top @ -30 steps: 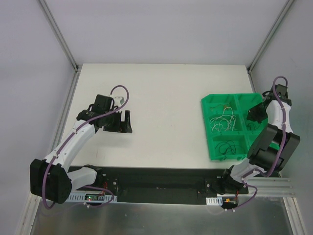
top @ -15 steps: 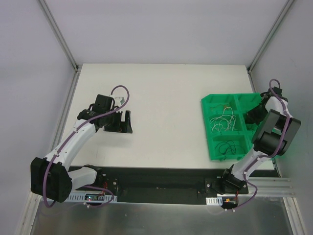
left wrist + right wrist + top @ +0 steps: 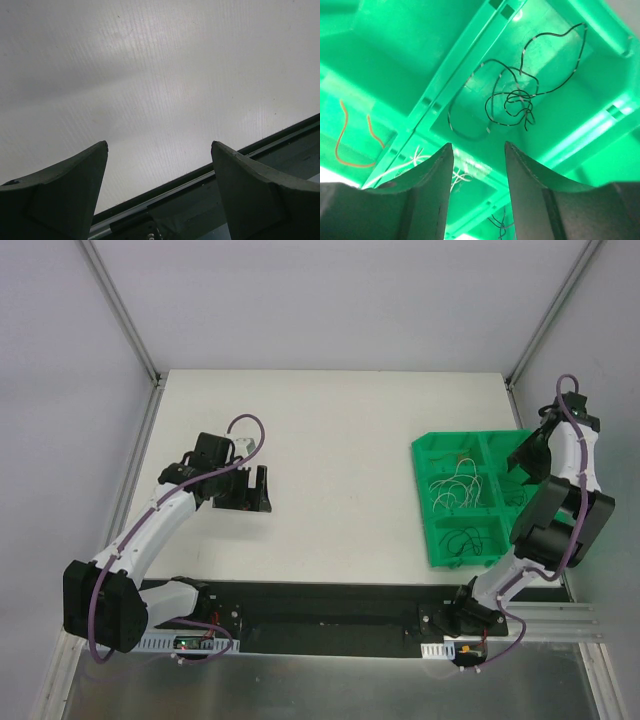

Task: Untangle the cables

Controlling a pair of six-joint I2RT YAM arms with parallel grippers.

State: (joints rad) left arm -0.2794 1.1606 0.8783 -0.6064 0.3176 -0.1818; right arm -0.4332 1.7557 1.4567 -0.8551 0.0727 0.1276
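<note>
Your right gripper (image 3: 477,149) hangs over the green compartment tray (image 3: 423,502), at 3 o'clock on the table (image 3: 340,420), jaws apart and holding nothing. The black cable knot (image 3: 515,102) lies in the compartment at its 1 o'clock (orange strand (image 3: 338,132) at 9 o'clock, whitish strands (image 3: 455,485) in a neighbouring compartment). Your left gripper (image 3: 160,145), at 9 o'clock on the table, is spread wide and empty.

right gripper (image 3: 527,453) | moved farther back over green tray (image 3: 422,502) | elbow drawn in
</note>
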